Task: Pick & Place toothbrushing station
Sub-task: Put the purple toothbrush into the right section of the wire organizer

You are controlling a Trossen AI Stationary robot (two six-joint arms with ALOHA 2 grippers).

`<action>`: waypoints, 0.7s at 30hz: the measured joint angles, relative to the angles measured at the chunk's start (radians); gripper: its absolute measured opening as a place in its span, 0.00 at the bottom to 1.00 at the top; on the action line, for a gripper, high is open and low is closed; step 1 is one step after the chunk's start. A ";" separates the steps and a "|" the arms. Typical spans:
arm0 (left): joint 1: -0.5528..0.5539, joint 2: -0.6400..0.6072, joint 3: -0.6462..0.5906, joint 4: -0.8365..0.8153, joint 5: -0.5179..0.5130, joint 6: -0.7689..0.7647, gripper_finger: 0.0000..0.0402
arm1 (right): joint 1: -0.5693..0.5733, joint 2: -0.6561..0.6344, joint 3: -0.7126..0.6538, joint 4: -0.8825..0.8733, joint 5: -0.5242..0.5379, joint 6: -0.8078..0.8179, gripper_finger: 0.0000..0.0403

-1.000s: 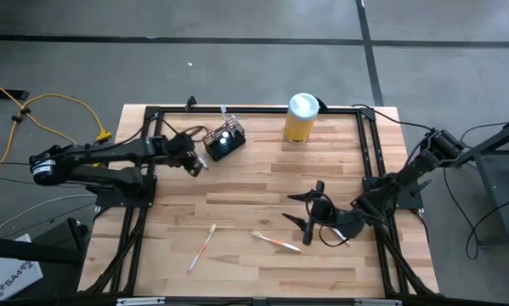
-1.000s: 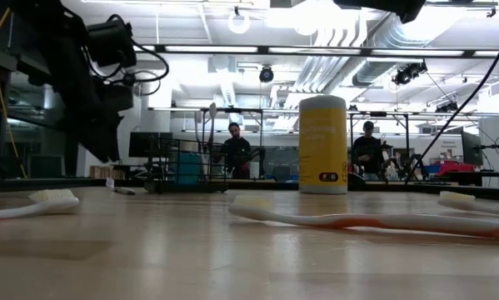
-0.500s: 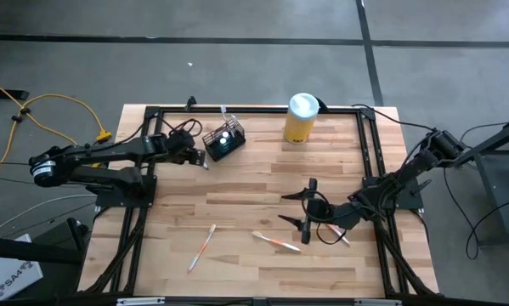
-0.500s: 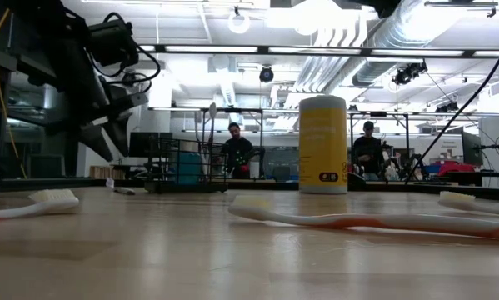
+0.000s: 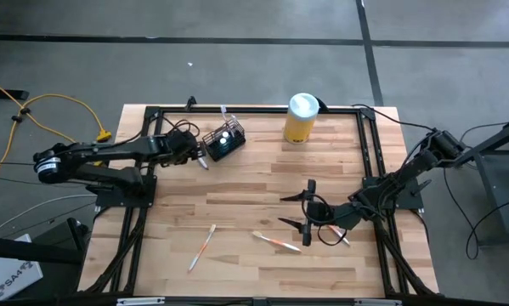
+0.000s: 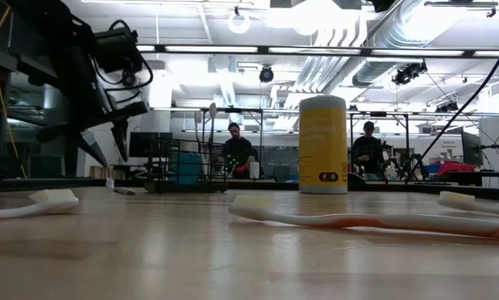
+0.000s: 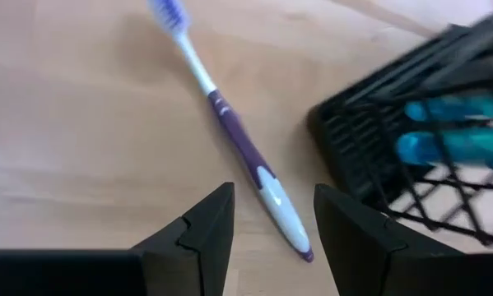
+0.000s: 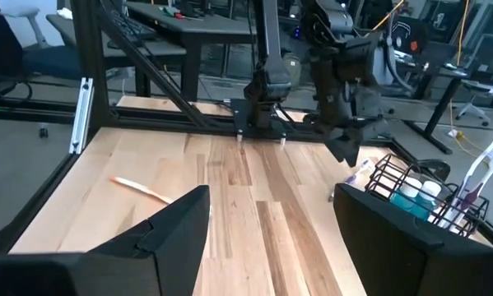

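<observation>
**High view: station upright at my far left, both my grippers empty**

On the left, my left gripper [image 5: 200, 156] hovers just beside the toothbrushing station [image 5: 223, 141], fingers parted and holding nothing. In the left wrist view, the tail end of a purple toothbrush [image 7: 242, 148] lies flat on the table [image 5: 237, 187] between my fingers [image 7: 206, 226]. The one station stands upright in the far-left part of the table, open top up. From above, its long side runs diagonally, near-left to far-right. A white brush and some blue items stand in it.

One yellow canister [image 5: 300, 118] stands further right, well apart from the station. I count four loose toothbrushes: the purple one, a pale one [image 5: 201, 247], an orange one [image 5: 276, 242] and one [image 5: 339, 236] by my right arm. My right gripper [image 5: 286, 211] hangs wide open and empty.

Since a second ago, my left gripper has come closer to the station and my right has shifted slightly left. The station has not moved.
</observation>
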State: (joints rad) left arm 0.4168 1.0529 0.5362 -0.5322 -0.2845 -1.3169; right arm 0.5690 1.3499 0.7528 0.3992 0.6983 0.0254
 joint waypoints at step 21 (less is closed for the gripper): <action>0.051 0.252 0.001 0.189 -0.002 -0.128 0.41 | 0.000 0.000 0.000 -0.111 0.003 0.034 0.62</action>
State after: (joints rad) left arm 0.4673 1.3045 0.5373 -0.3431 -0.2861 -1.4448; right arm 0.5690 1.3499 0.7528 0.2878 0.7010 0.0589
